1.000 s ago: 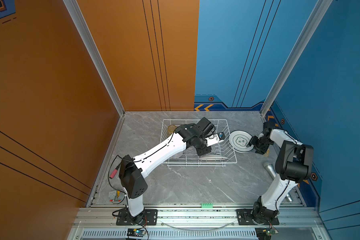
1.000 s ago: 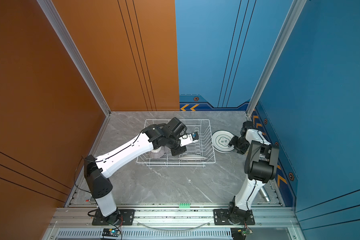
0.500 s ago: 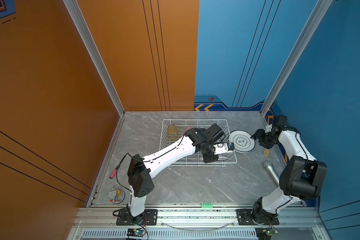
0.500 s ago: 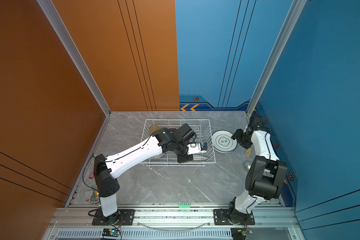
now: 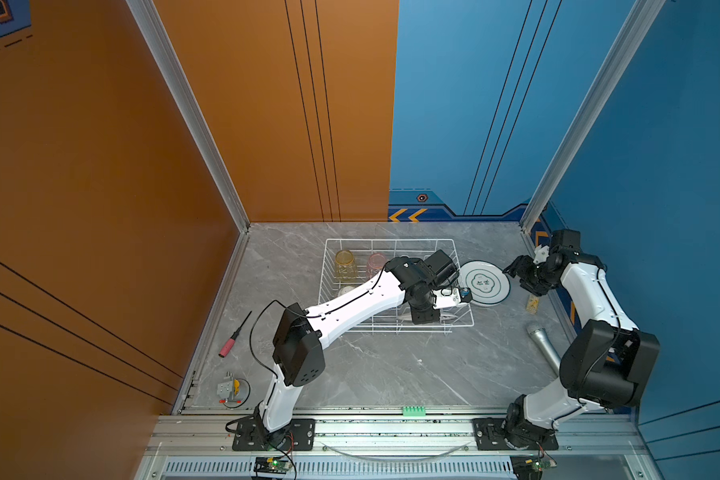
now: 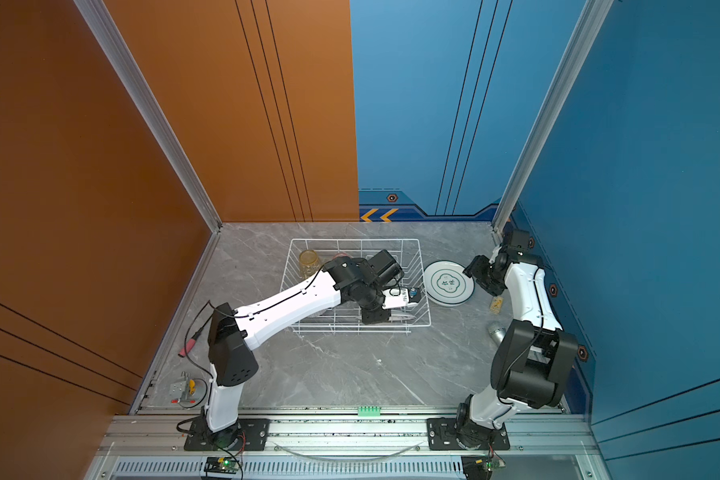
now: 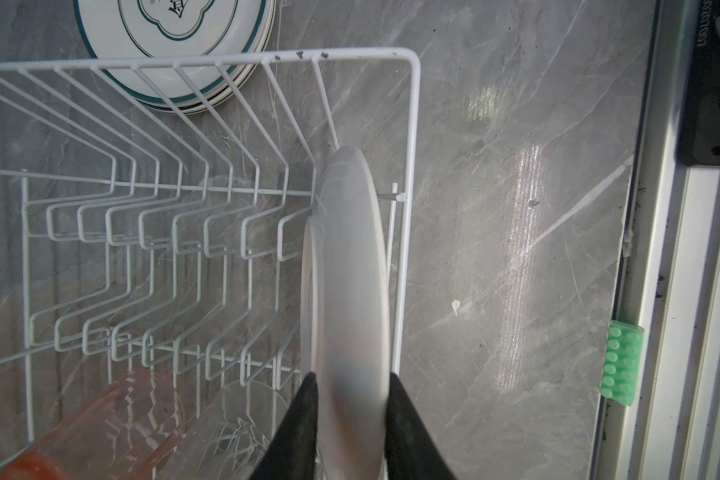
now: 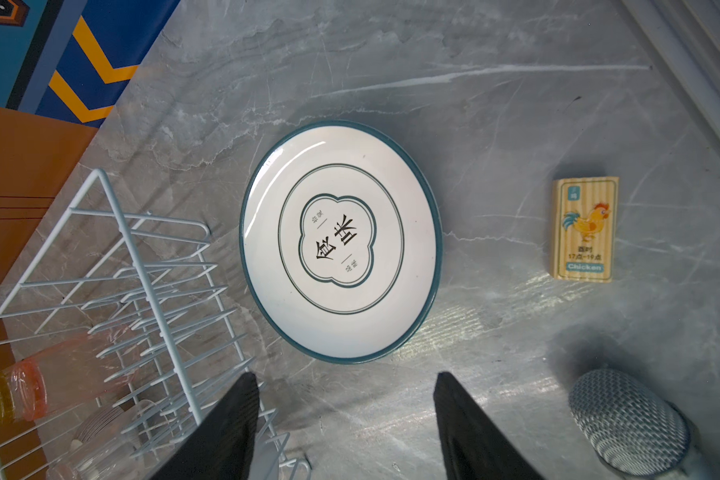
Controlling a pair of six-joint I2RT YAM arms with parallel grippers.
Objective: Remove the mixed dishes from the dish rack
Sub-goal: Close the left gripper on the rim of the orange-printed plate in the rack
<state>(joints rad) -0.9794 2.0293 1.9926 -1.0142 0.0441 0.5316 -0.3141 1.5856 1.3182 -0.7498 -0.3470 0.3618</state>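
Left claw (image 7: 352,378) part open around upright round white plate (image 7: 350,249) at 5 o'clock in white wire rack (image 7: 410,124); smooth rim may slip on lifting; right claw (image 8: 346,376) apart

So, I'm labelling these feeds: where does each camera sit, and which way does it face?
Both top views: high over the front, looking down at the dish rack; both arms show whole.
Left wrist: on the left arm, looking past the left claw part open around an upright plate.
Right wrist: looking past the open right claw at the plate stack.
Shared: both wrist views show rack and stack.
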